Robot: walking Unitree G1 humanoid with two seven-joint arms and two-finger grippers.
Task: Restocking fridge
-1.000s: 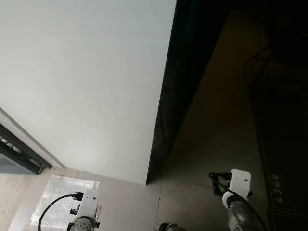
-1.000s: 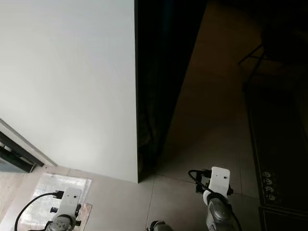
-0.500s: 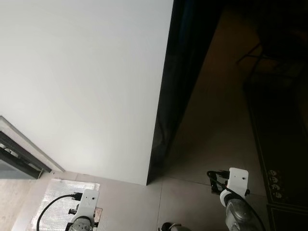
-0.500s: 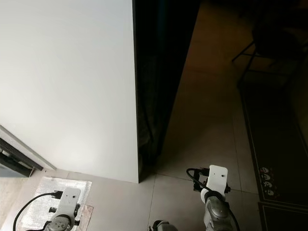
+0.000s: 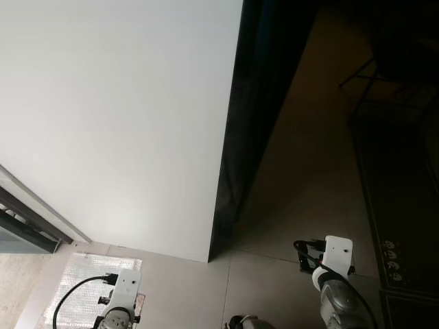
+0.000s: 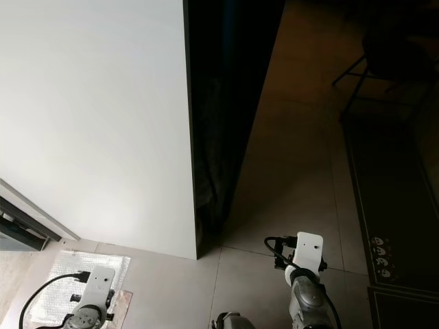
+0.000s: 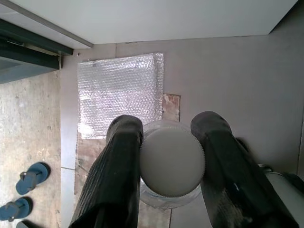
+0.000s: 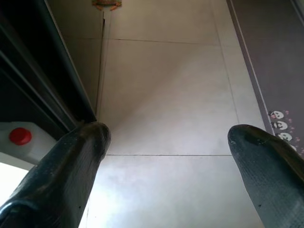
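Camera drift is the main change: across the last second the head views have swung slightly, so the white fridge door (image 5: 123, 116) edge sits a little further left and the dark rug (image 5: 401, 205) on the far right shows more of its length. That reads as the robot turning or stepping, not as anything in the scene moving.

Both arms hang low at the near edge, much as they did a second ago. The left gripper (image 7: 164, 161) is clamped on a jar with a ribbed grey lid (image 7: 172, 161), one black finger (image 7: 118, 175) on each side of the lid, above a sheet of bubble wrap (image 7: 118, 92) lying on the tiled floor (image 7: 228, 80). The right gripper (image 8: 166, 156) is spread wide and holds nothing; past its fingers a white bottle with a red cap (image 8: 21, 137) stands low down beside the dark fridge side (image 5: 247, 137). A pair of blue slippers (image 7: 23, 190) lies on the bare concrete by the sliding door track (image 7: 28, 45).

Judging by this, the jar is being carried and has not yet reached a shelf. The robot faces the outer face of the door, so it likely has to come round to the open side, on the right, before it can place anything.
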